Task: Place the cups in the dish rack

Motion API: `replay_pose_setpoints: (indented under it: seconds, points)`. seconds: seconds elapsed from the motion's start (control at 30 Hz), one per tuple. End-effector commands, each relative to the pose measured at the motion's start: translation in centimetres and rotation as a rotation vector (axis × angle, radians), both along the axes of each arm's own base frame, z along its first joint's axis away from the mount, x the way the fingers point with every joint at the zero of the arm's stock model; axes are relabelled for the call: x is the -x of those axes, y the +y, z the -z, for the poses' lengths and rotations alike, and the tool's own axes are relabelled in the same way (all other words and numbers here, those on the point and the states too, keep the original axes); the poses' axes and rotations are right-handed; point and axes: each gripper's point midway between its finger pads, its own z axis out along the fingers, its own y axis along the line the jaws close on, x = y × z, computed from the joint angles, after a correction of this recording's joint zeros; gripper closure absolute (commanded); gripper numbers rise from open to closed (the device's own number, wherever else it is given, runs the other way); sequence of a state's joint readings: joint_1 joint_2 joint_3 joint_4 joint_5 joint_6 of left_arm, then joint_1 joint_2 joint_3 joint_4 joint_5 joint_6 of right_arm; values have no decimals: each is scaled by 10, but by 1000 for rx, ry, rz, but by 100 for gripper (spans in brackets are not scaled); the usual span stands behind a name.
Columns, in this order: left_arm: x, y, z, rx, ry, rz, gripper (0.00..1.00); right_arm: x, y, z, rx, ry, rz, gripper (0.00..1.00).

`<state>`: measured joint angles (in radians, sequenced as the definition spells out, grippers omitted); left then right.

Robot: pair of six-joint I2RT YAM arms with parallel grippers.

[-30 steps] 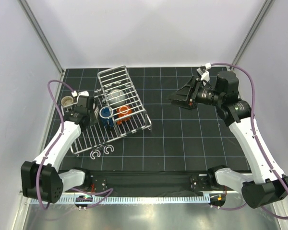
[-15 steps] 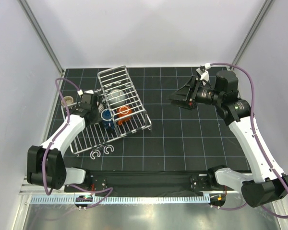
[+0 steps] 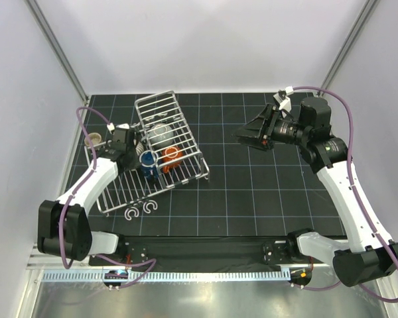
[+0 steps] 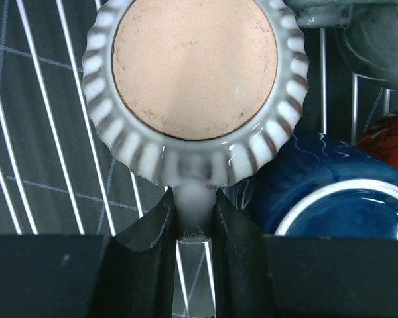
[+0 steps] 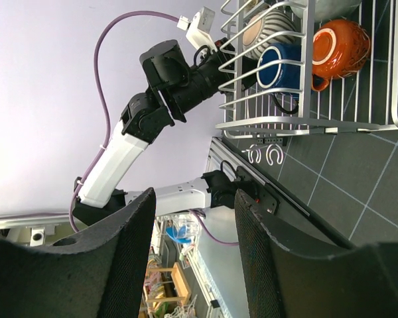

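My left gripper point(image 4: 194, 218) is shut on the handle of the cream cup with dark stripes point(image 4: 196, 73), whose tan bottom faces the wrist camera. It holds the cup over the dish rack point(image 3: 123, 189), right beside the dark blue cup point(image 4: 331, 199). In the top view the left gripper point(image 3: 131, 144) is at the basket's left side. The dark blue cup point(image 3: 146, 159), the orange-red cup point(image 3: 171, 156) and the speckled grey cup point(image 3: 160, 132) lie in the rack. A small tan cup point(image 3: 91, 139) stands on the table left of the rack. My right gripper point(image 3: 242, 136) is open and empty, held high to the right.
Two small white C-shaped hooks point(image 3: 139, 211) lie on the black grid mat in front of the rack. The right wrist view shows the rack point(image 5: 298, 122), the hooks point(image 5: 265, 154) and the left arm point(image 5: 119, 159). White walls close in the back and sides.
My left gripper has moved right, away from the tan cup and toward the rack's basket, carrying the striped cup. The right arm has barely moved.
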<state>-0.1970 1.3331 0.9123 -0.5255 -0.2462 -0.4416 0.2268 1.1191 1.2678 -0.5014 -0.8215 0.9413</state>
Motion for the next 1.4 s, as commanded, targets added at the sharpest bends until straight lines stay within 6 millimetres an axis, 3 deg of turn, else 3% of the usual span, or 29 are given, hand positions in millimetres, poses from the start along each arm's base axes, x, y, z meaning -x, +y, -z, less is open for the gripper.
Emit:
replay_pose_setpoints:
  seconds: [0.0,0.3,0.57,0.67,0.7,0.8,0.97,1.1,1.2,1.23,1.27,1.3,1.37]
  points:
    - [-22,10,-22,-8,-88,-36,100,4,-2,-13,-20,-55,1,47]
    - [-27,24,-13,-15,-63,-65,100,1,-1,-12,-23,-48,0,47]
    - [-35,4,0,94,-29,-37,99,-1,-1,-10,-23,-42,1,47]
    - [-33,3,1,101,-14,-39,86,-1,0,-9,-24,-39,-4,47]
    - [-32,3,-1,100,-20,-40,76,-2,0,-8,-24,-35,-4,47]
    - [-27,9,-1,86,-25,-75,58,-3,1,-10,-23,-35,-9,47]
    - [-17,18,-6,58,-41,-111,37,-5,1,-7,-15,-23,-8,47]
    - [-13,19,-28,66,-77,-123,31,-8,1,-1,-9,-5,-5,47]
    - [-9,22,-60,76,-119,-161,28,-12,2,3,2,4,-4,47]
    - [-13,22,-80,92,-156,-178,27,-13,1,6,10,16,-2,47]
    - [-9,24,-85,89,-147,-192,27,-15,0,8,24,13,2,47]
    - [-14,25,-105,101,-195,-218,27,-15,0,7,32,18,3,47]
    - [-16,30,-120,97,-232,-256,27,-20,0,11,53,20,2,47]
